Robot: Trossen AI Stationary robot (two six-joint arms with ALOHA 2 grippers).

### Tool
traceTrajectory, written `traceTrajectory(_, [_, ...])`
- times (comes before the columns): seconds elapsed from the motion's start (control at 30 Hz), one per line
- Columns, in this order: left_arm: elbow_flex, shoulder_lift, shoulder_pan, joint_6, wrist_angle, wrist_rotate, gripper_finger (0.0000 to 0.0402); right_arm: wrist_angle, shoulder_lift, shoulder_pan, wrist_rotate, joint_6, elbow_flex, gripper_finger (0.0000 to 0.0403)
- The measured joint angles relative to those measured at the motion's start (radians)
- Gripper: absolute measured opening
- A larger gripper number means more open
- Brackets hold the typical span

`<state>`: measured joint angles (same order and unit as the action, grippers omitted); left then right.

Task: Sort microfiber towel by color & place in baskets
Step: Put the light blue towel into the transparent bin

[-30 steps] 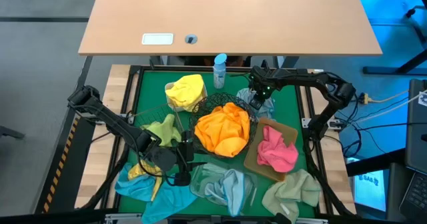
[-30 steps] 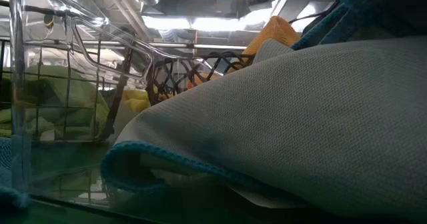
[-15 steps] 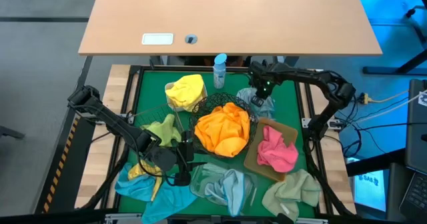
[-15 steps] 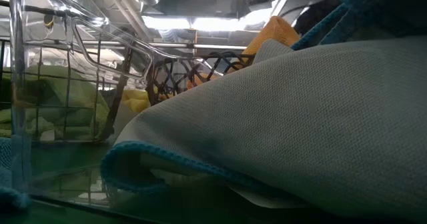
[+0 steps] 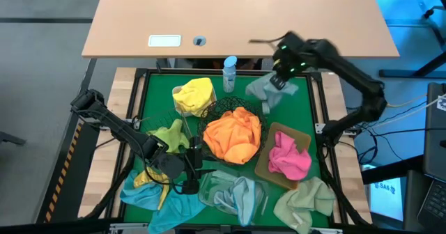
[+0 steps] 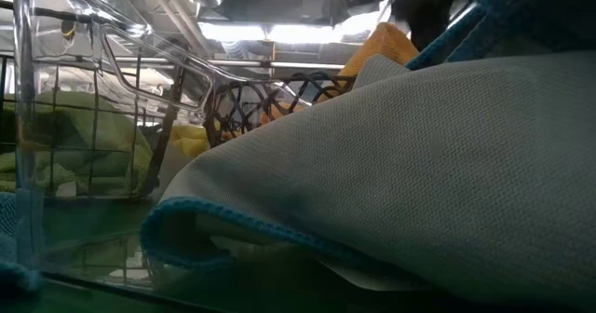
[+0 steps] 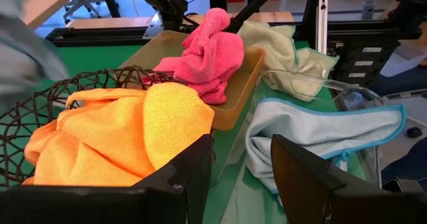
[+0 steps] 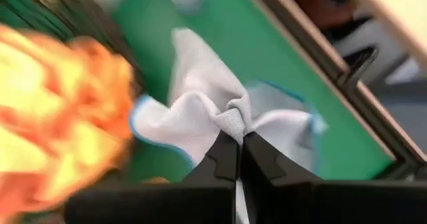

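Lifted since prev frame: right gripper (image 5: 281,72), up off the mat's far right corner w/ pale blue towel (image 5: 265,89) pinched tight between shut fingers, cloth hanging just beyond black wire bowl (image 5: 255,107) of orange towels (image 5: 233,135). Left gripper (image 5: 193,166) parked near front, fingers apart, nothing held.

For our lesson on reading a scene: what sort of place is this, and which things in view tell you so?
Probably a robotics lab or workshop. Two dark robot arms work over a green mat in a black metal frame, a plain tan wooden desk stands beyond it, and wheeled office chairs on a bare floor show in the left wrist view.
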<state>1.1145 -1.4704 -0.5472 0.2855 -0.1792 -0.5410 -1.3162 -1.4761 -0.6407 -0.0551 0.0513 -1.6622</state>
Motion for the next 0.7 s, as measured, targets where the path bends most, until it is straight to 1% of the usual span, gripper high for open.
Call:
traceTrajectory(0.17, [0.0,0.0,0.0,0.0,0.0,0.0,0.0147,0.016,0.109,0.033,-0.082,0.081,-0.128,0.0003])
traceTrajectory(0.3, [0.0,0.0,0.0,0.0,0.0,0.0,0.0147,0.052,0.185,0.124,-0.119,0.133,-0.198,0.0002])
traceTrajectory(0.4, [0.0,0.0,0.0,0.0,0.0,0.0,0.0147,0.094,0.235,0.216,-0.122,0.182,-0.225,0.0002])
traceTrajectory(0.57, [0.0,0.0,0.0,0.0,0.0,0.0,0.0147,0.193,0.283,0.415,-0.122,0.26,-0.226,0.0001])
traceTrajectory(0.7, [0.0,0.0,0.0,0.0,0.0,0.0,0.0147,0.248,0.274,0.598,-0.069,0.3,-0.226,0.0001])
